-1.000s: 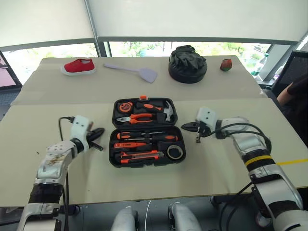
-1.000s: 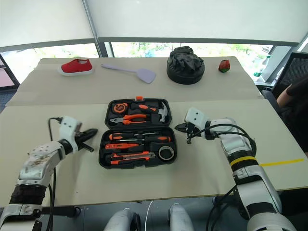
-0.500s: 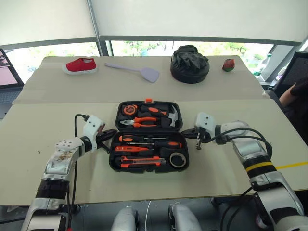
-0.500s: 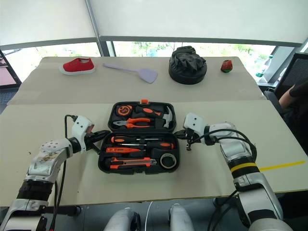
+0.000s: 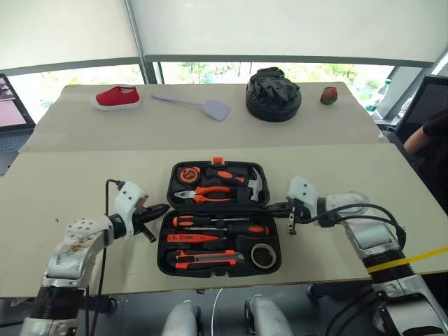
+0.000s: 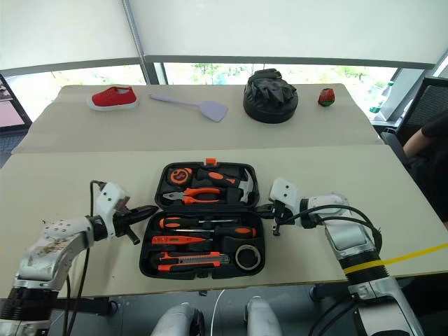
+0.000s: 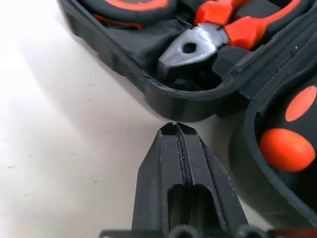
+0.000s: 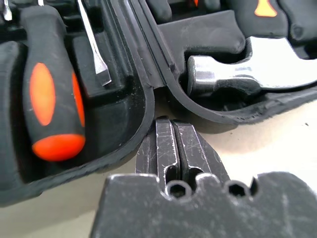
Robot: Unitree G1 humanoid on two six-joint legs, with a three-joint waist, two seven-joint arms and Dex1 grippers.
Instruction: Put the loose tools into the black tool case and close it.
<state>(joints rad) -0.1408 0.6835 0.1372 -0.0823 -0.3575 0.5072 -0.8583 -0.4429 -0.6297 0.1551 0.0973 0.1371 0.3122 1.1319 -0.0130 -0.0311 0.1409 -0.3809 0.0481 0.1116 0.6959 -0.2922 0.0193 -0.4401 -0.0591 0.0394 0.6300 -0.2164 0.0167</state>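
No writing, label, brand, number or sign can be read anywhere in these views. The tool case (image 5: 218, 217) and the tools in it carry no legible marking, and neither the red shoe (image 5: 115, 96) nor the round black bundle (image 5: 273, 94) at the back of the bench (image 5: 70, 182) shows any lettering that can be made out.

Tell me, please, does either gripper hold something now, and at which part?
Nothing is held. The left gripper and the right gripper are both shut and empty, each pointing at the hinge gap of the open black tool case.
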